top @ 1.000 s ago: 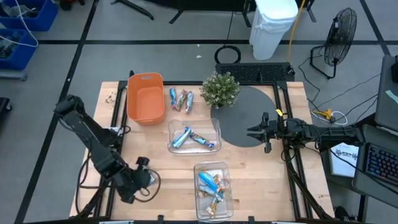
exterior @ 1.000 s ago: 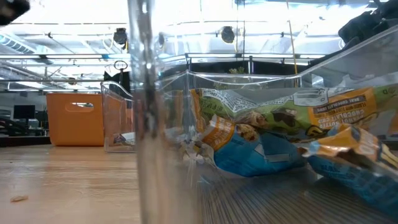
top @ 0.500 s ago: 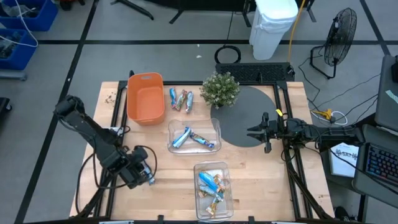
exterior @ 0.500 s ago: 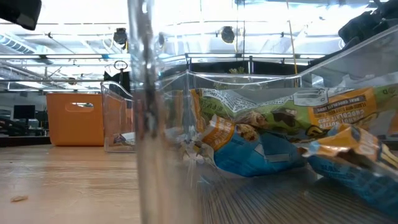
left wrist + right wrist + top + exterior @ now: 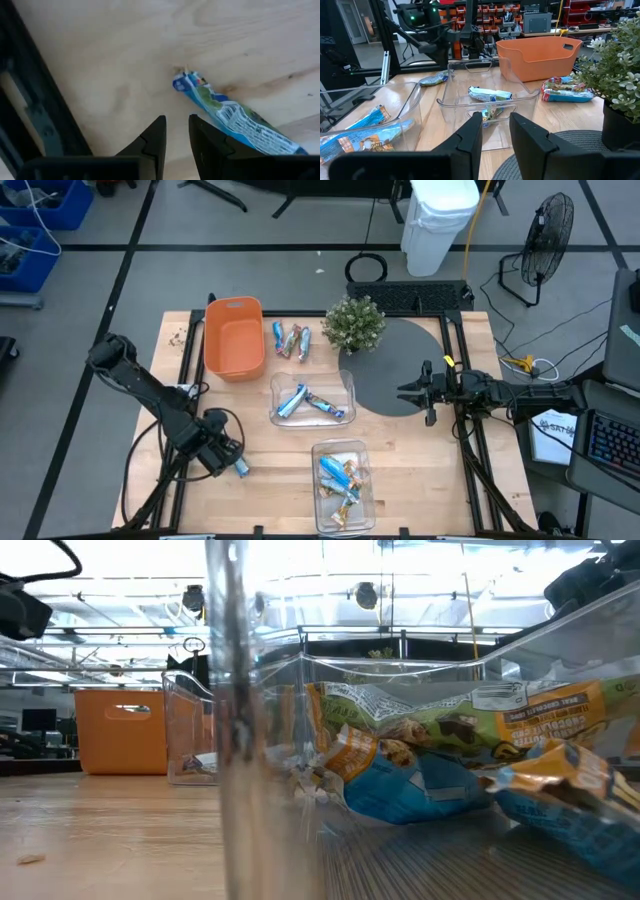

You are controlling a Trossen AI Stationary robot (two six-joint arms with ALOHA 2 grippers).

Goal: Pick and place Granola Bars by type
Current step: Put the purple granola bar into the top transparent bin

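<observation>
My left gripper (image 5: pixel 233 460) (image 5: pixel 176 122) hangs over the table's near left part, partly open, its fingers pointing down at the wood. A blue-and-green foil bar (image 5: pixel 241 468) (image 5: pixel 235 117) lies flat on the wood just beside the fingertips; I cannot tell whether a finger touches it. Three more bars (image 5: pixel 288 340) lie on the table between the orange bin (image 5: pixel 234 338) and the plant. The middle clear bin (image 5: pixel 345 385) holds blue bars. The near clear bin (image 5: pixel 366 480) holds several blue and gold ones (image 5: pixel 450 760). My right gripper (image 5: pixel 405 392) (image 5: pixel 494 120) waits, partly open, over the grey round mat.
A potted plant (image 5: pixel 354 323) stands at the far edge beside the grey mat (image 5: pixel 400 355). Black frame rails run along the table's left (image 5: pixel 183 360) and right sides. Bare wood lies between my left gripper and the near clear bin.
My left gripper has swung a little from the near edge toward the far edge and turned, and the low view shows the arm lower than before. The blue bar, hidden under the gripper a second ago, now shows on the wood beside the fingertips.
</observation>
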